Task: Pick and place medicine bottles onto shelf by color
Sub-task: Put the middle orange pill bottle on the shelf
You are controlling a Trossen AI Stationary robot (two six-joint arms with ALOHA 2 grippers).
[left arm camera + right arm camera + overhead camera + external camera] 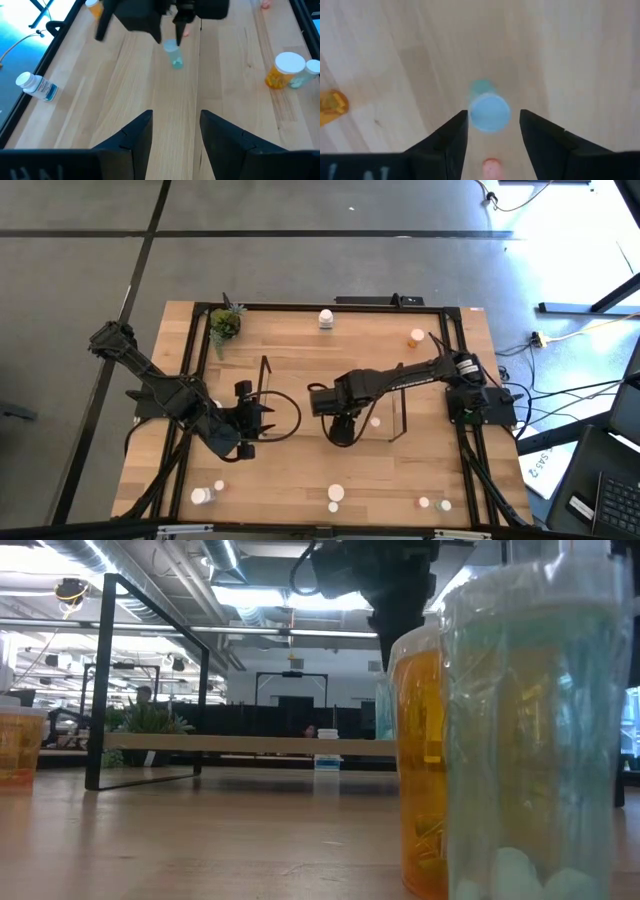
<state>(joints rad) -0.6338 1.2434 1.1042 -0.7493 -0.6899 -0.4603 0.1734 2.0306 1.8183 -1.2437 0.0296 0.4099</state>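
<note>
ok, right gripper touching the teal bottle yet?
Apart. Right wrist view: the teal bottle stands between the right gripper fingers, wood showing on both sides.

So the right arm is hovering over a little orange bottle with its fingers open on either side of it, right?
Not quite: the bottle is teal, not orange. The right wrist view shows the right gripper above a small teal bottle, its fingers open on either side of it. The left wrist view shows the same teal bottle under that arm.

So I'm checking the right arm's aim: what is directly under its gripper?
A small teal bottle with a pale blue cap stands on the light wood table, between the right gripper's open fingers. Its teal lower end shows beyond its cap.
</note>
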